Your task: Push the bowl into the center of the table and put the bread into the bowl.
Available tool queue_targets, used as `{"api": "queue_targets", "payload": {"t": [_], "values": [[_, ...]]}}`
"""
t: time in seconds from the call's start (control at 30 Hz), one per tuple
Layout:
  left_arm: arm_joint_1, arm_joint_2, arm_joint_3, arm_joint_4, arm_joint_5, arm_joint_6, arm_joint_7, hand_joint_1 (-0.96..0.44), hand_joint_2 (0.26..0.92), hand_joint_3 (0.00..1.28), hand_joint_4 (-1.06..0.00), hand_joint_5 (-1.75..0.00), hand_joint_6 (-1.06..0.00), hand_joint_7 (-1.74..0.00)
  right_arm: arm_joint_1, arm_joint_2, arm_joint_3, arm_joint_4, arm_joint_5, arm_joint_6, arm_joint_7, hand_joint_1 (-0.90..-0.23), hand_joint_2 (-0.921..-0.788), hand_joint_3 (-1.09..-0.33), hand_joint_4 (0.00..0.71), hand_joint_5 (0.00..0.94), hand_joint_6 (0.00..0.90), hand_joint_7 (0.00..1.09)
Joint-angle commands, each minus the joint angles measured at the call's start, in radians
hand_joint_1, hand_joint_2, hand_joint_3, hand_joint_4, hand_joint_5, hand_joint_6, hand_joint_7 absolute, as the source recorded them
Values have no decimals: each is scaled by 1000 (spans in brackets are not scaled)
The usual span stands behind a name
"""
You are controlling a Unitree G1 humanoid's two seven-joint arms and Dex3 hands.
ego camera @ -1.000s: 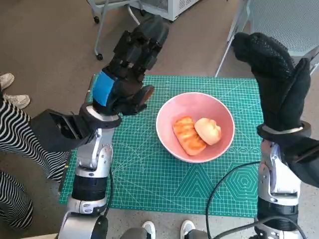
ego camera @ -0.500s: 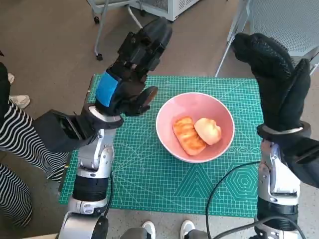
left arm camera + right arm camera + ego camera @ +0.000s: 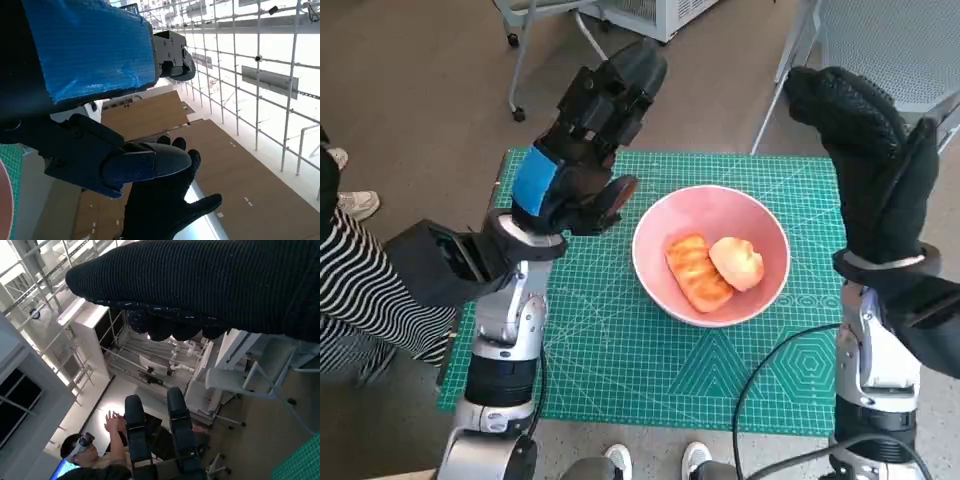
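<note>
Surrounding the table: a person in striped trousers (image 3: 365, 300) at the left edge, white shoes (image 3: 655, 460) at the near edge, chair legs with a castor (image 3: 520, 60) past the far edge, a mesh chair (image 3: 890, 45) beyond the far right corner. In the right wrist view, a seated person (image 3: 95, 455) with a raised hand, pale shelving (image 3: 95, 340) and overhead framing behind. Draped over the near right part of the mat: a black cable (image 3: 770, 375).

Covering the tabletop: a green cutting mat (image 3: 610, 350) with a white grid; brown floor around it.

Near the centre of the mat, slightly toward the right edge: a pink bowl (image 3: 665, 225). Inside the bowl: two pieces of bread, a ridged orange-brown piece (image 3: 698, 272) and a rounder pale bun (image 3: 737, 262), touching each other.

Raised above the far left part of the mat: left hand (image 3: 582, 150), released, fingers spread, grasping nothing, beside the bowl without contact. Raised above the right edge: right hand (image 3: 870, 165), gloved, fingers extended upward, grasping nothing, clear of the bowl.
</note>
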Motion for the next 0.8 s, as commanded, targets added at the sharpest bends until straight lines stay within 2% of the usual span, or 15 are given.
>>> {"api": "queue_targets", "payload": {"t": [0.03,0.8], "values": [[8,0,1,-7,5,-17,6,-653,909,488,-51,-40,1,-526,6,3,4,20,-17,14,-6,-700,-921,-667,210,0,73,568],[7,10,7,8,2,-29,-4,-655,921,494,-49,-72,1,-534,0,-5,9,36,-20,17,7,-683,-921,-678,200,0,57,572]]}}
